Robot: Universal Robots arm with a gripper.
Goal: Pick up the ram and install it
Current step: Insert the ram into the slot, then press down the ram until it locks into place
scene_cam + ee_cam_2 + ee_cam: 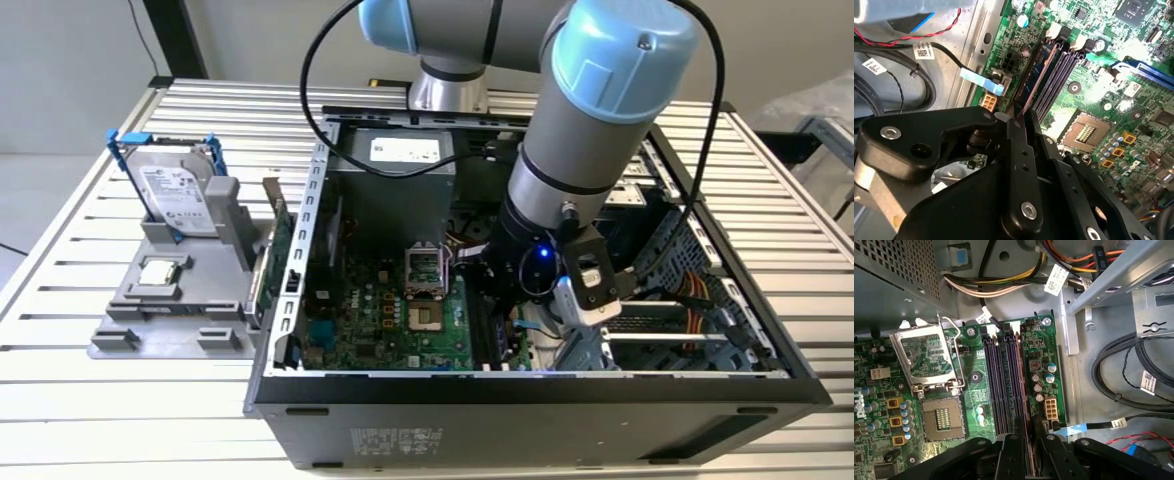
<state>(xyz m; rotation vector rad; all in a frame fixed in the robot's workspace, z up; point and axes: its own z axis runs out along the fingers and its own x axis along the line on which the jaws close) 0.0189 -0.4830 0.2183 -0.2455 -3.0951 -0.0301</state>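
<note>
the jaws [1026, 440] were clenched on the ram [1021, 390], which stood edge-down in the outermost memory slot [1041, 75] inside the computer case [400, 385]. a slight tilt could have jammed it or left one end unseated.

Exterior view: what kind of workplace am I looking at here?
It looks like a lab or test bench for computer assembly. An open desktop case lies on a slatted metal table, a grey fixture holds a hard drive, and the gripper holds the ram over the motherboard slots.
</note>
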